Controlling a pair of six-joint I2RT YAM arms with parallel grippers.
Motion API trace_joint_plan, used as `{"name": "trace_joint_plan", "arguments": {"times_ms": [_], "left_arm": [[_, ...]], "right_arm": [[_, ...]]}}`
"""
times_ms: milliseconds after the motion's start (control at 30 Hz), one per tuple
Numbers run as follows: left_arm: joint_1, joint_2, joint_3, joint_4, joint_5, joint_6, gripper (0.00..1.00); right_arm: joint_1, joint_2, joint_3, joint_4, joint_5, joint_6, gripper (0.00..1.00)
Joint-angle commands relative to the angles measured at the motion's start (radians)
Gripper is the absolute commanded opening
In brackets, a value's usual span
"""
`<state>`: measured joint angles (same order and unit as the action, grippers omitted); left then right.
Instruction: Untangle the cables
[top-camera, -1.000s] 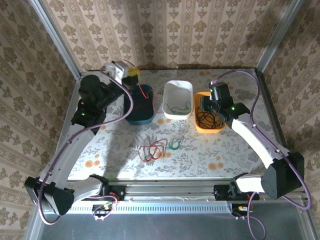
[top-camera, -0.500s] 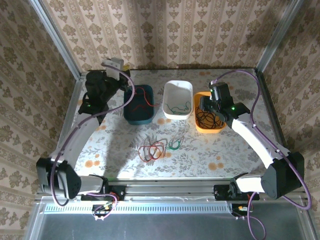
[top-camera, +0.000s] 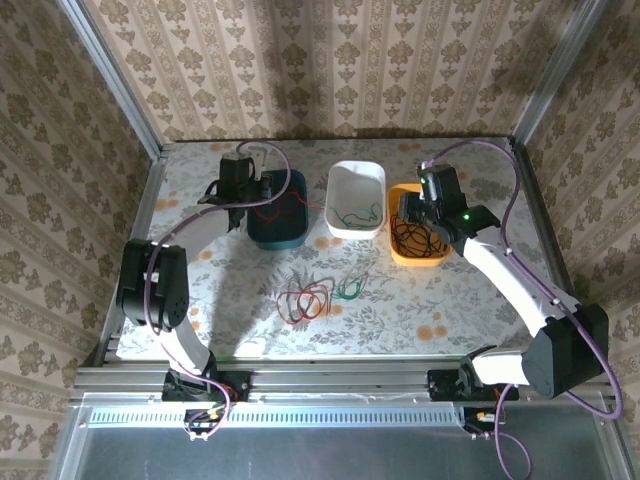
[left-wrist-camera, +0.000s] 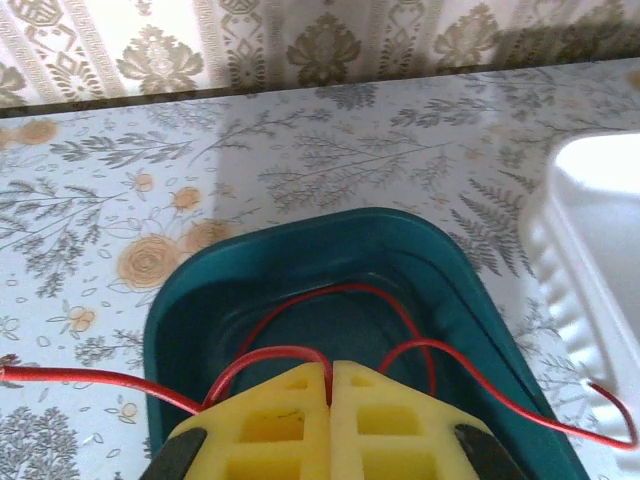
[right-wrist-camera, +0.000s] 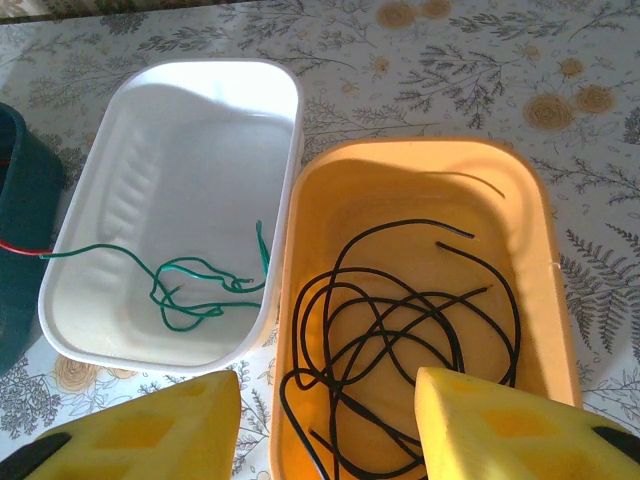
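Observation:
My left gripper (left-wrist-camera: 331, 378) is shut on a red cable (left-wrist-camera: 262, 356) that loops down into the teal tray (left-wrist-camera: 300, 226); one end trails over the tray's left rim, another over its right. From above, the left gripper (top-camera: 252, 190) hangs at the teal tray's (top-camera: 278, 232) left side. My right gripper (right-wrist-camera: 328, 385) stands open above the orange tray (right-wrist-camera: 420, 152), nothing between its fingers, with several black cables (right-wrist-camera: 400, 320) coiled below. A green cable (right-wrist-camera: 200, 285) lies in the white tray (right-wrist-camera: 180, 140). A tangle of red cables (top-camera: 304, 300) and a green cable (top-camera: 350, 289) lies on the table.
The three trays stand in a row at the back: teal, white tray (top-camera: 356, 178), orange tray (top-camera: 420, 258). Wallpapered walls and metal posts close in the table (top-camera: 450, 310) on three sides. The arm bases sit on the rail at the near edge.
My left arm has swung in from the back left corner, and its gripper has come down to the teal tray with the red cable. The right arm has not moved.

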<state>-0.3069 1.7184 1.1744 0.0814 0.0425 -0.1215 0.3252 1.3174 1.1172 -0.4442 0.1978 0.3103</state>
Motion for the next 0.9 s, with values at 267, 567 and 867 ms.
{"name": "trace_joint_plan", "arguments": {"times_ms": [267, 567, 867], "left_arm": [[-0.014, -0.212, 0.124, 0.226, 0.04, -0.011, 0.0], [-0.013, -0.255, 0.228, 0.294, 0.058, 0.001, 0.0], [-0.018, -0.298, 0.131, 0.234, -0.036, 0.076, 0.0]], "right_arm": [[-0.003, -0.009, 0.013, -0.015, -0.008, -0.029, 0.51], [-0.002, -0.013, 0.009, -0.008, -0.009, -0.026, 0.51], [-0.002, -0.021, -0.008, -0.008, 0.0, -0.031, 0.51]]}}
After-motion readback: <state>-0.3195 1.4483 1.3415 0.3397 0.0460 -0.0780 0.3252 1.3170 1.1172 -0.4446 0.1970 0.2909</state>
